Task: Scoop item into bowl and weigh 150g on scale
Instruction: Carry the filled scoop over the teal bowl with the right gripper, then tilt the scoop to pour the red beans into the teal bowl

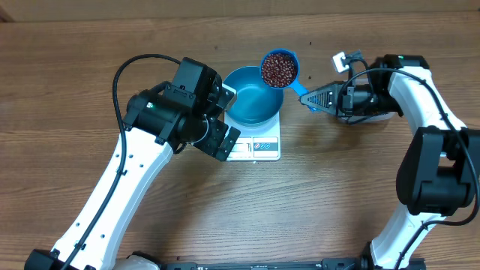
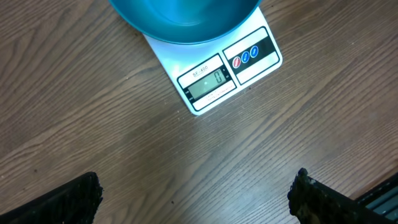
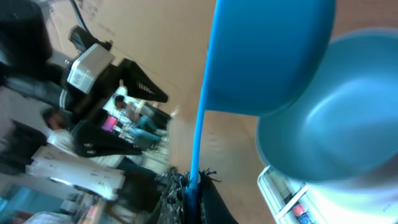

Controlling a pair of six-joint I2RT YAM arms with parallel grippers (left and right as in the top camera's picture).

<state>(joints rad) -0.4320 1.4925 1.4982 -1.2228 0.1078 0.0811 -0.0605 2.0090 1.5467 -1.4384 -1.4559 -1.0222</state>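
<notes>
1. Scoop (image 1: 279, 69), heaped with beans (image 1: 278, 66): above scale (image 1: 259, 146), over bowl (image 1: 251, 101) rim; my right gripper (image 1: 307, 100) clamps its handle.
2. Bowl: on scale, looks empty.
3. My left gripper (image 1: 222, 140): beside scale, wide open, empty.
4. Step: pouring; next, tilt scoop slowly.

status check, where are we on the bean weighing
Status: left tool open near scale. Then right tool shut on scoop, full of beans, over bowl rim. Inside of bowl empty, display zero. Nothing in the way.

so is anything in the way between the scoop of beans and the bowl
Nothing visible. The right claw holds the scoop by its handle, beans heaped inside, over the far rim of the bowl. That bowl sits open and empty on the scale, nothing across it.
</notes>
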